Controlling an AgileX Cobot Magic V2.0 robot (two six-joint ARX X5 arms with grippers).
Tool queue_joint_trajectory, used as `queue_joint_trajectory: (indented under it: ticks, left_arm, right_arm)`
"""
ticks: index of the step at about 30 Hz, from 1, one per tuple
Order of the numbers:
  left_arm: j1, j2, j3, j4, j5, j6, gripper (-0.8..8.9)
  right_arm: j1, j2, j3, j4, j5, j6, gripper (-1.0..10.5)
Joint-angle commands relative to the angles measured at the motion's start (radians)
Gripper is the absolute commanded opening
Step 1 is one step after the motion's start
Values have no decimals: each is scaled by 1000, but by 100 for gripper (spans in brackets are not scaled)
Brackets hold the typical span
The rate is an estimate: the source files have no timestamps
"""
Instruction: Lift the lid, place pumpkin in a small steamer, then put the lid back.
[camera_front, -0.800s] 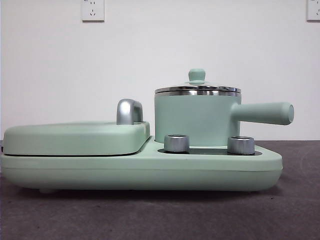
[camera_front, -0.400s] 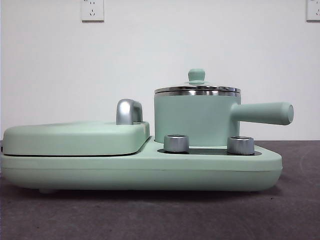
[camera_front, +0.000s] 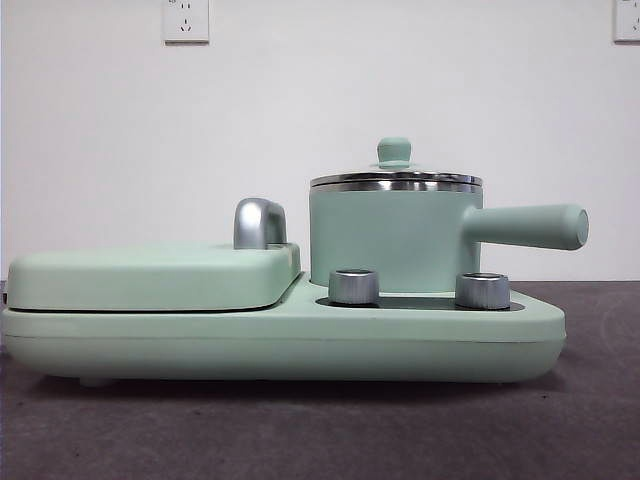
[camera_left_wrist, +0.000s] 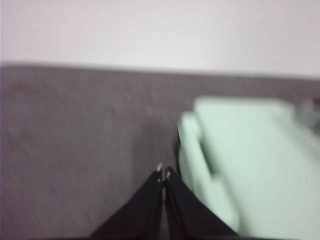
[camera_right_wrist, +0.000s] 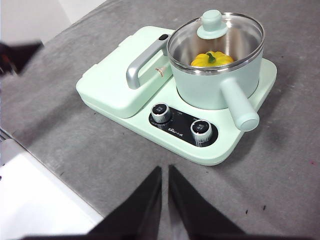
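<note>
the right tool (camera_right_wrist: 164, 172) hangs above the bare grey desk (camera_right_wrist: 75, 145), on the knob side of the appliance base (camera_right_wrist: 150, 120) and well apart from it, its 2 black jaws pressed together with only a hairline gap and nothing between them. that high, pulled-back pose reads as a waiting one: it gives its wrist camera a clear look over the whole base and touches nothing.

on the base, 2 silver knobs (camera_right_wrist: 161, 112) sit along the near edge. behind them, on the base's round plate, stands the small steamer (camera_right_wrist: 212, 85), its long handle pointing out toward the knob side so it stays free for a grasp. the lid (camera_right_wrist: 215, 42) lies level on the steamer's steel rim, mint knob up, and through the glass the pumpkin (camera_right_wrist: 212, 59) shows, resting inside the steamer with its green stem up. judged from this, all 3 steps look done: pumpkin in, lid seated.

beside the steamer on the same base lies the flat griddle cover (camera_right_wrist: 115, 82), closed, with its steel handle (camera_right_wrist: 142, 65) next to the pot.

the left tool (camera_left_wrist: 164, 172) hovers over the desk just beside the base's far end from the steamer, jaws shut tight on nothing; its view is blurred.
</note>
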Motion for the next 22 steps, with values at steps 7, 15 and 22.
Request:
queue_joint_trajectory:
  ticks: [7,15,22]
  left_arm:
    - [149,-166,-125,-25,191,-3,9]
    - [173,-172,-127,-68,189,-3,9]
    - [172,-172,-126,-72,189,-3,9]
  right_arm:
    - [8,-2,7,10,0,-5,20]
    - [8,-2,7,11,0,-5,20]
    - [8,-2,7,11,0,-5,20]
